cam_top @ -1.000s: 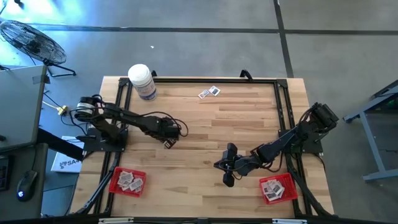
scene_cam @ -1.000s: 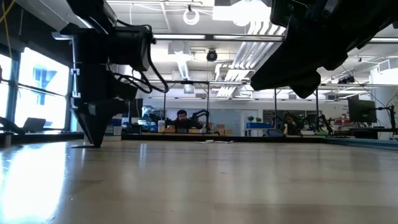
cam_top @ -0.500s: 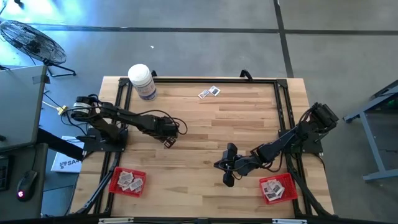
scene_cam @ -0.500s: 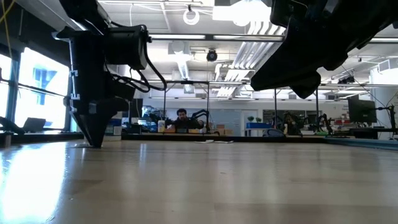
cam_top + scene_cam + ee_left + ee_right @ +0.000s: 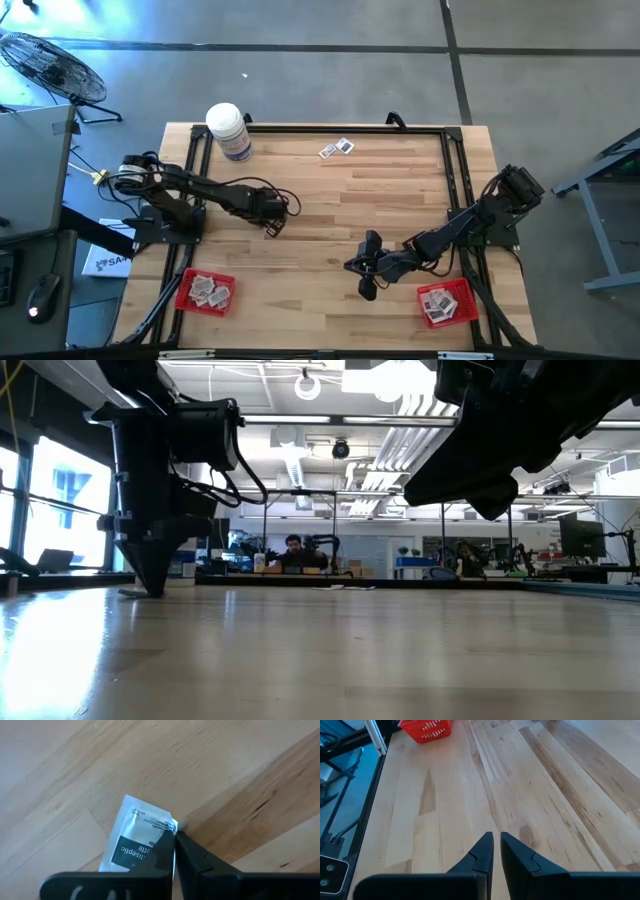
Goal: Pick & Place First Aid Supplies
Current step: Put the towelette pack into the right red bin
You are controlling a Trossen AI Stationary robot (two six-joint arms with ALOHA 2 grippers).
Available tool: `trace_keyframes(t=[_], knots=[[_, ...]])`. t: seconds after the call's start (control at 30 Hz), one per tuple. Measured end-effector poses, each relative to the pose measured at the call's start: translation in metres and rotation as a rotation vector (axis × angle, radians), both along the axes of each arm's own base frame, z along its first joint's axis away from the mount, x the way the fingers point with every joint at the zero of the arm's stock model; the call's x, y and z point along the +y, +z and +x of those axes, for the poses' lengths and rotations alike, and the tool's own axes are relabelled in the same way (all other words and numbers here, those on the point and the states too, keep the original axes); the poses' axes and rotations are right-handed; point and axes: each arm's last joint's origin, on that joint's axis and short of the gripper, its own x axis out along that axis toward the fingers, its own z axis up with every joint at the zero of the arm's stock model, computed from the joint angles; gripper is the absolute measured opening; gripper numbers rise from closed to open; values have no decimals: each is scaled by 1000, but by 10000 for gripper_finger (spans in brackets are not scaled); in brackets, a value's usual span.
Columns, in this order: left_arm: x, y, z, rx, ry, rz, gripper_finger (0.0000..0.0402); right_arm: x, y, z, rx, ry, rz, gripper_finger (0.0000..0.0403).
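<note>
One white first aid packet (image 5: 134, 836) with dark print lies on the wooden table left of its middle. My left gripper (image 5: 272, 227) points down at it and is shut on it. Two more packets (image 5: 336, 149) lie flat near the far edge. Further packets fill the red tray (image 5: 205, 291) at the near left and the red tray (image 5: 447, 303) at the near right. My right gripper (image 5: 364, 283) hovers near that right tray, its fingers (image 5: 485, 851) nearly together with nothing between them. My left gripper pinches the packet's edge by one corner (image 5: 170, 826) between its two fingertips. The fingers come from above, pointing steeply down. The rest of the packet lies on the table.
A large white bottle (image 5: 229, 130) stands at the far left corner. A black frame rail (image 5: 455, 170) runs around the table. Bare wood lies between the two arms.
My left gripper has shut on the packet's edge while staying over the same spot. The packet has kept its place on the table.
</note>
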Motion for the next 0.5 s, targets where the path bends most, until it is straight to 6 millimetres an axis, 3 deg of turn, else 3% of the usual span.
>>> trace_keyframes(t=[0.27, 0.5], knots=[[-10, 18, 12, -40, -40, -18, 1, 1, 0, 0, 5, 16, 12, 28], [-54, 49, 41, -337, -247, -51, 0, 7, 3, -1, -44, 78, -103, 40]])
